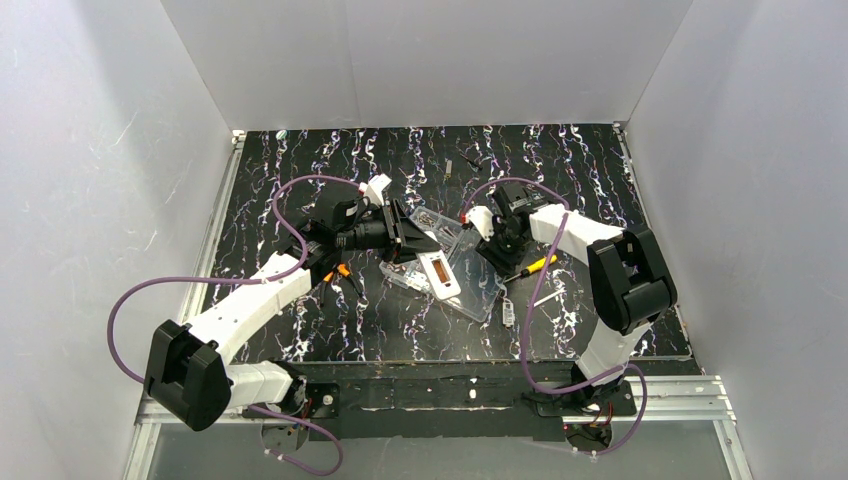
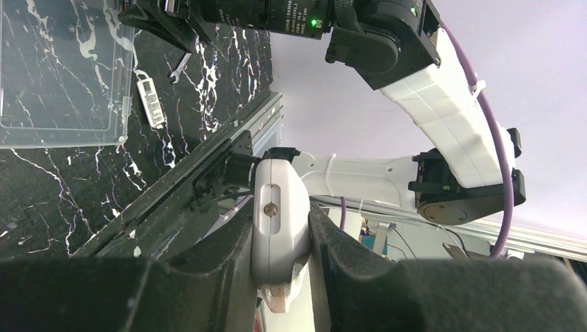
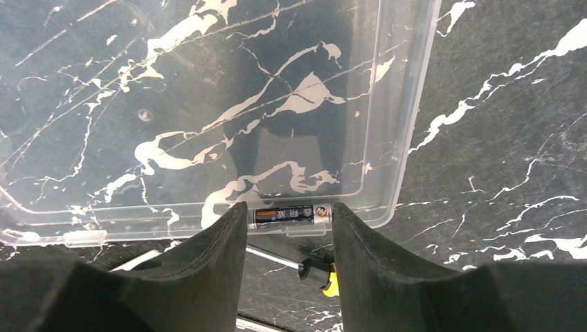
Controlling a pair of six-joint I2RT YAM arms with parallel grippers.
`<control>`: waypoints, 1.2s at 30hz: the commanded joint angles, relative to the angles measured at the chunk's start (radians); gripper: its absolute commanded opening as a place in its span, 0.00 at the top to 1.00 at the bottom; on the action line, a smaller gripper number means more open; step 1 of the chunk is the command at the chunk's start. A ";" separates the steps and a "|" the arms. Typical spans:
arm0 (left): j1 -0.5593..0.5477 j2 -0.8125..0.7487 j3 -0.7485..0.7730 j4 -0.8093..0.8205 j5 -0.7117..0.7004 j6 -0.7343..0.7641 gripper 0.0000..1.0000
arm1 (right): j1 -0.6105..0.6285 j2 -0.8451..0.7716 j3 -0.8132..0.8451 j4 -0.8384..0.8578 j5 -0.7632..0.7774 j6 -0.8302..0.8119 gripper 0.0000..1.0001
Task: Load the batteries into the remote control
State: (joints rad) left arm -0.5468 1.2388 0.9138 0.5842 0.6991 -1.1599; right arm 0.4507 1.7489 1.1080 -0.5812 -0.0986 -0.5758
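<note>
The remote control (image 2: 277, 238) is a slim white bar with a rounded end and a small screw in a slot. My left gripper (image 2: 280, 216) is shut on its sides. In the top view the remote control (image 1: 442, 276) reaches from my left gripper (image 1: 416, 240) out over the clear organiser box (image 1: 482, 288). My right gripper (image 3: 289, 210) is shut on a dark battery (image 3: 291, 215), held end to end between the fingertips, just over the box's rim (image 3: 408, 124). In the top view my right gripper (image 1: 496, 246) is at the box's right side.
A yellow-handled screwdriver (image 1: 532, 267) lies right of the box and shows under my right fingers (image 3: 325, 275). A barcode tag (image 1: 507, 308) and a small wrench (image 1: 546, 298) lie near the box's front right corner. White walls enclose the black marbled table (image 1: 300, 170).
</note>
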 commanded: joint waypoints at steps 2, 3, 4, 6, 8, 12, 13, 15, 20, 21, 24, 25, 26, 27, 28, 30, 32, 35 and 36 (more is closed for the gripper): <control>0.004 -0.015 0.036 0.014 0.035 0.005 1.00 | -0.012 -0.029 0.050 -0.056 -0.073 0.050 0.57; 0.004 -0.016 0.037 0.014 0.032 0.005 1.00 | -0.012 -0.038 0.055 -0.050 -0.089 0.060 0.57; 0.004 -0.015 0.036 0.014 0.031 0.005 1.00 | -0.012 -0.049 0.059 -0.045 -0.106 0.068 0.57; 0.004 -0.015 0.036 0.016 0.027 0.004 1.00 | -0.012 -0.069 0.063 -0.030 -0.131 0.090 0.57; 0.004 -0.016 0.034 0.016 0.024 0.005 1.00 | -0.012 -0.092 0.063 -0.016 -0.151 0.115 0.57; 0.004 -0.020 0.029 0.014 0.021 0.005 1.00 | -0.012 -0.146 0.045 0.000 -0.152 0.163 0.57; 0.004 -0.022 0.026 0.014 0.022 0.006 1.00 | -0.012 -0.159 0.035 0.001 -0.140 0.176 0.57; 0.004 -0.024 0.024 0.015 0.022 0.005 1.00 | -0.012 -0.183 0.017 0.000 -0.101 0.207 0.57; 0.004 -0.024 0.021 0.021 0.023 0.004 1.00 | -0.018 -0.232 -0.037 -0.016 -0.016 0.296 0.56; 0.004 -0.024 0.021 0.022 0.022 0.004 1.00 | -0.021 -0.239 -0.049 -0.017 -0.019 0.308 0.55; 0.004 -0.018 0.018 0.034 0.023 -0.004 1.00 | -0.033 -0.242 -0.068 -0.015 -0.008 0.342 0.55; 0.004 -0.016 0.018 0.038 0.024 -0.006 1.00 | -0.040 -0.240 -0.070 -0.013 -0.002 0.358 0.55; 0.004 -0.016 0.019 0.040 0.025 -0.007 1.00 | -0.048 -0.239 -0.073 -0.010 0.004 0.368 0.55; 0.004 -0.015 0.019 0.040 0.025 -0.007 1.00 | -0.058 -0.239 -0.076 -0.003 0.014 0.381 0.55; 0.004 -0.016 0.021 0.039 0.025 -0.006 1.00 | -0.069 -0.241 -0.079 0.006 0.021 0.394 0.55; 0.004 -0.017 0.023 0.034 0.026 -0.003 1.00 | -0.097 -0.241 -0.085 0.026 0.040 0.422 0.56; 0.004 -0.016 0.022 0.032 0.026 0.000 1.00 | -0.131 -0.233 -0.082 0.055 0.073 0.449 0.57; 0.004 -0.010 0.011 0.038 0.029 -0.004 1.00 | -0.175 -0.188 -0.054 0.084 0.140 0.471 0.58; 0.004 -0.008 0.009 0.042 0.029 -0.006 1.00 | -0.181 -0.164 -0.037 0.085 0.170 0.473 0.59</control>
State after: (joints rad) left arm -0.5468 1.2388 0.9134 0.5930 0.6907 -1.1637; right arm 0.3092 1.5337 1.0260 -0.5564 -0.0372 -0.1570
